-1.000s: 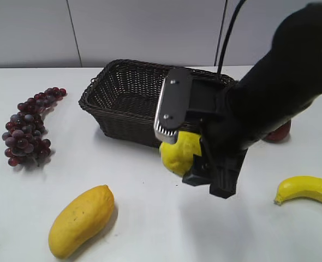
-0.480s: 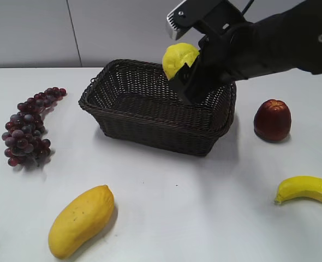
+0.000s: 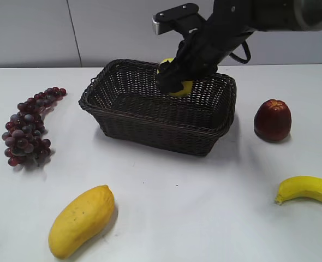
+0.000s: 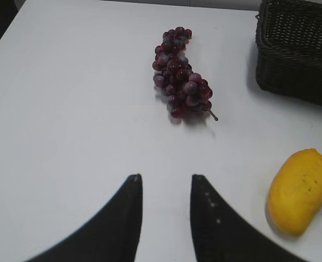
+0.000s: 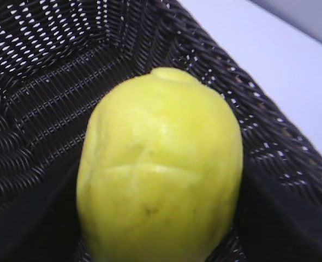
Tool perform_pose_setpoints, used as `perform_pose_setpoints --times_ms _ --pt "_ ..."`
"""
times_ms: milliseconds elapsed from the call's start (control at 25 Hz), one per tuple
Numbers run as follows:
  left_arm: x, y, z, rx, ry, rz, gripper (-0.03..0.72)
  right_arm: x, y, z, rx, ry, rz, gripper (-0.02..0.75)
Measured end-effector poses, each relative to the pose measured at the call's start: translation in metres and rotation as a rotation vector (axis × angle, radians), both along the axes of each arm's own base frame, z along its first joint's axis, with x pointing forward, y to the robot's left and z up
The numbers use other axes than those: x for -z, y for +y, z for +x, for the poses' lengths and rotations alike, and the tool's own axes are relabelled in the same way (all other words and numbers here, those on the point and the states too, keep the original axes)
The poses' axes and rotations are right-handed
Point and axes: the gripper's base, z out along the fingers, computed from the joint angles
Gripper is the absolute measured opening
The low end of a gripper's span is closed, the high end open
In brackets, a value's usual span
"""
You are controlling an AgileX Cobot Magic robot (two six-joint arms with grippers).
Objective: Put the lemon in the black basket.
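white table (image 3: 166, 180) w/ the black basket (image 3: 150, 128) as landmark, seen at a slant from the front. right gripper (image 3: 174, 82) reaches in from above the basket's far side, holding the lemon (image 3: 182, 87) just over the basket's inside, near the far wall, at about rim height. jaws are mostly hidden by the fruit & the arm; they look closed onto the lemon, about as wide apart as the fruit itself. right wrist view: lemon (image 5: 161, 169) fills the pic, dimpled yellow skin, dark weave of the basket (image 5: 46, 82) behind & below it.

left gripper (image 4: 164, 218) is parked well to the left of the basket, high over bare table, fingers a little apart, holding nothing.

handling, as a guess: lemon prob firm, light-ish, bumpy rind gives fair grip; rounded shape means it could roll once let go, but the basket walls should stop it. best hold is across the fat middle, not the tapered ends.

count: 1 lemon, 1 basket, 1 bunch of dark red grapes (image 3: 29, 128) left of basket, 1 mango (image 3: 80, 219) in front-left of it, 1 red apple (image 3: 272, 120) right of it, 1 banana (image 3: 307, 190) front-right.
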Motion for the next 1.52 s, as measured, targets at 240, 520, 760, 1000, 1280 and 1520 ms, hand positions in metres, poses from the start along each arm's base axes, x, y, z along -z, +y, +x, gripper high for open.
perform_pose_setpoints --times_ms 240,520,760,1000,1280,1520 --pt "0.000 0.000 0.000 0.000 0.000 0.000 0.238 0.021 0.011 0.015 -0.009 0.107 -0.033 0.645" --pt "0.000 0.000 0.000 0.000 0.000 0.000 0.238 0.010 0.008 0.012 -0.029 0.105 -0.070 0.665" --pt "0.000 0.000 0.000 0.000 0.000 0.000 0.238 -0.060 -0.005 -0.010 -0.058 0.105 -0.105 0.652" --pt "0.000 0.000 0.000 0.000 0.000 0.000 0.238 -0.127 -0.035 -0.062 -0.055 0.219 -0.174 0.616" --pt "0.000 0.000 0.000 0.000 0.000 0.000 0.238 -0.158 -0.071 -0.126 0.007 0.220 -0.128 0.590" --pt "0.000 0.000 0.000 0.000 0.000 0.000 0.238 -0.141 -0.119 -0.210 0.026 0.250 -0.126 0.588"
